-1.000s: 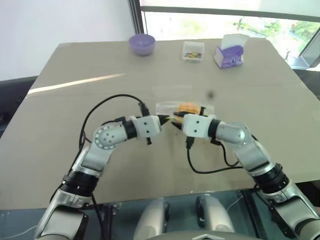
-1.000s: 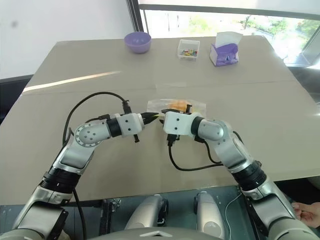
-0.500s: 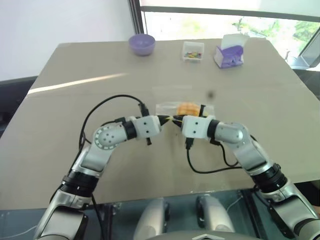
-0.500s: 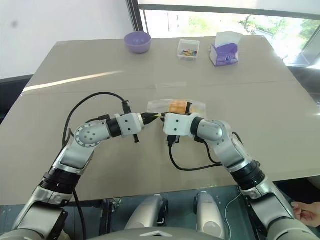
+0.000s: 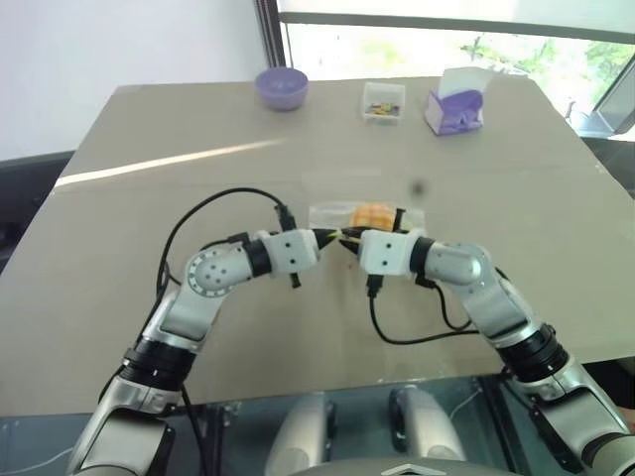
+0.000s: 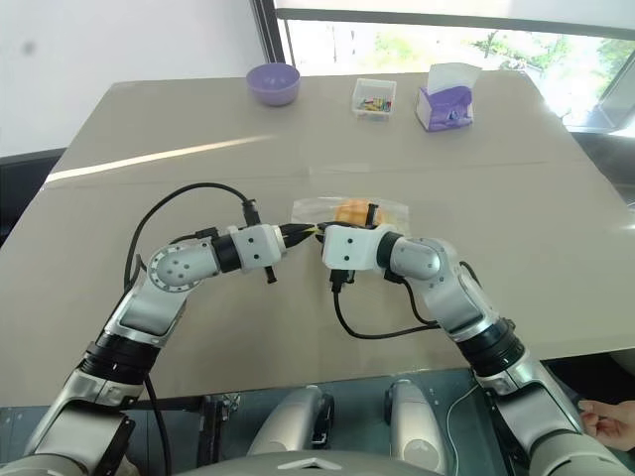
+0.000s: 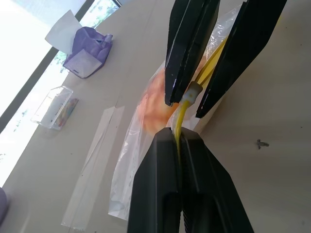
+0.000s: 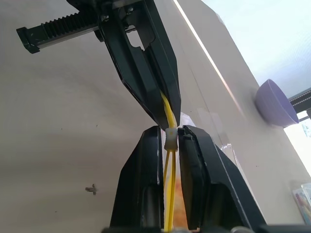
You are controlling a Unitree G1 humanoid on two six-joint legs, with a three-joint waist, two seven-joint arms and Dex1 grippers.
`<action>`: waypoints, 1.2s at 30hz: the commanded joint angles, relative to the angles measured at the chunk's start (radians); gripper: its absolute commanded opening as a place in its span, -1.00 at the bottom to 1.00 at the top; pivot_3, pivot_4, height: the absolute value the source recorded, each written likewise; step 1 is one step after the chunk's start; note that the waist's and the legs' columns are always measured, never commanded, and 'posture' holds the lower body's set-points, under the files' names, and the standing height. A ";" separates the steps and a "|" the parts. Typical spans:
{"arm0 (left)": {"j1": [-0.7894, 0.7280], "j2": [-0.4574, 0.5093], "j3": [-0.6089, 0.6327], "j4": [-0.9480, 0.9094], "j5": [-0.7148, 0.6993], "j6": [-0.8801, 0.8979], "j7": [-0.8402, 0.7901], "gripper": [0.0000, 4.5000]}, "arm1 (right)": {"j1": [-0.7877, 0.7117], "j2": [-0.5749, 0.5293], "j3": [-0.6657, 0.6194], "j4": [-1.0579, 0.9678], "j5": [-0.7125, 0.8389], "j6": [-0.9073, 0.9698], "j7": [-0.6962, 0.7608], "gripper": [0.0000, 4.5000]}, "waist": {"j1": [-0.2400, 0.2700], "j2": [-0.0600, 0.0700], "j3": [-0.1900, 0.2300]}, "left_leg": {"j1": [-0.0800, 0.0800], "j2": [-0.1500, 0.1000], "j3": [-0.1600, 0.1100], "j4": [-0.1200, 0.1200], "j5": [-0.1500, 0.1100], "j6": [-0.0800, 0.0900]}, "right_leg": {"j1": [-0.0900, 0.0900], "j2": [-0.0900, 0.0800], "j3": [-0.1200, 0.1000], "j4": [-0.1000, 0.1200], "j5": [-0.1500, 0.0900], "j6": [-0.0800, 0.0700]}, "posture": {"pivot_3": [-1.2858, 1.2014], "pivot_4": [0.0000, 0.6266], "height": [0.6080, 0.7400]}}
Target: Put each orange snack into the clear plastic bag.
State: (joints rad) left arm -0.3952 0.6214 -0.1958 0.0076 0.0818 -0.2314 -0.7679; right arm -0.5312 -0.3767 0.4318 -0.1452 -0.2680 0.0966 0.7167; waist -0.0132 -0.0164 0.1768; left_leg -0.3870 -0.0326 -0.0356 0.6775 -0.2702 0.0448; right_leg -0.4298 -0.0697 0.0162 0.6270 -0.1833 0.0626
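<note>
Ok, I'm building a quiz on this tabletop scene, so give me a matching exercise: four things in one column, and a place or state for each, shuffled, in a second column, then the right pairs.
Things:
1. orange snack
2. purple bowl
3. clear tub of candies
4. yellow sealing strip

Places or states:
A. at the table's far edge, to the left of the other far items
B. pinched between both grippers' fingers
C. inside the clear plastic bag
D. between the bowl and the purple tissue box

Pairs: 1-C, 2-A, 3-D, 4-B

Right gripper (image 8: 169, 141) jaws narrower.
</note>
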 commanded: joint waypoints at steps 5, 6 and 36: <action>0.001 0.002 0.022 -0.054 -0.005 -0.009 0.008 -1.00 | -0.021 -0.009 -0.023 -0.023 0.007 -0.021 0.005 -0.99 | 0.000 0.000 0.000 | 0.000 0.000 0.000 0.000 0.000 0.000 | 0.000 0.000 0.000 0.000 0.000 0.000 | 0.03 -0.52 1.00; 0.002 0.001 0.022 -0.055 -0.004 -0.009 0.009 -1.00 | -0.021 -0.011 -0.023 -0.024 0.007 -0.021 0.005 -0.99 | 0.000 0.000 0.000 | 0.000 0.000 0.000 0.000 0.000 0.000 | 0.000 0.000 0.000 0.000 0.000 0.000 | 0.03 -0.52 1.00; 0.024 0.027 0.057 -0.019 -0.012 -0.011 0.022 -1.00 | 0.126 -0.341 -0.212 0.001 0.060 -0.026 0.010 -0.99 | 0.002 0.000 0.000 | 0.000 0.000 0.001 0.000 0.000 0.001 | 0.000 0.000 0.000 -0.001 0.000 0.000 | 0.03 -0.52 1.00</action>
State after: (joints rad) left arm -0.3794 0.6214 -0.2056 -0.0070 0.0817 -0.2499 -0.7669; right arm -0.4181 -0.6664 0.3121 -0.1905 -0.1921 0.0513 0.7428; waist -0.0113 -0.0165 0.1768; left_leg -0.3872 -0.0323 -0.0349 0.6771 -0.2706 0.0454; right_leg -0.4296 -0.0701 0.0166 0.6264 -0.1834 0.0626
